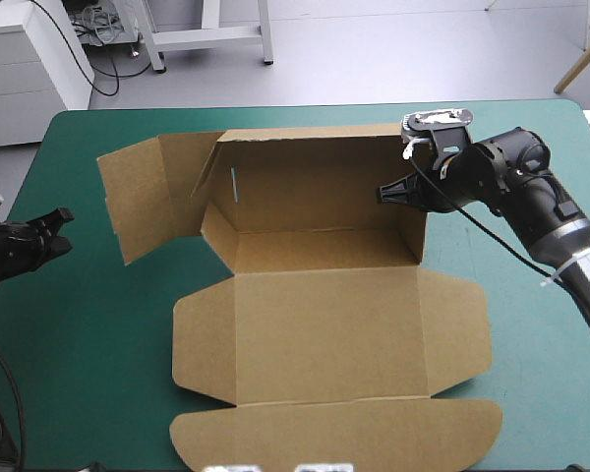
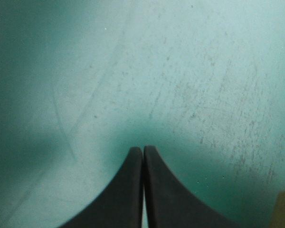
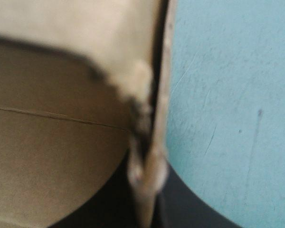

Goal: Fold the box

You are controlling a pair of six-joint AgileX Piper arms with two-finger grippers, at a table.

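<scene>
Brown box (image 1: pixel 324 324) sits mid-bench (image 1: pixel 98 374), lid flat toward the near edge, its rounded flap partly cut off. Back wall raised, left flap splayed out. Right tool (image 1: pixel 383 194) pinches the right wall, fingers mostly hidden by board. Left tool (image 2: pixel 143 151) pressed together, empty, over bare teal-green cover.

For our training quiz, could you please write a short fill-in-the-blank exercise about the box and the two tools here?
The right tool is shut on the box's ___-hand side wall.
Open or shut, the left tool is ___, over bare cover.
The box's near panels lie ___ on the cover.
Missing words: right; shut; flat.
</scene>
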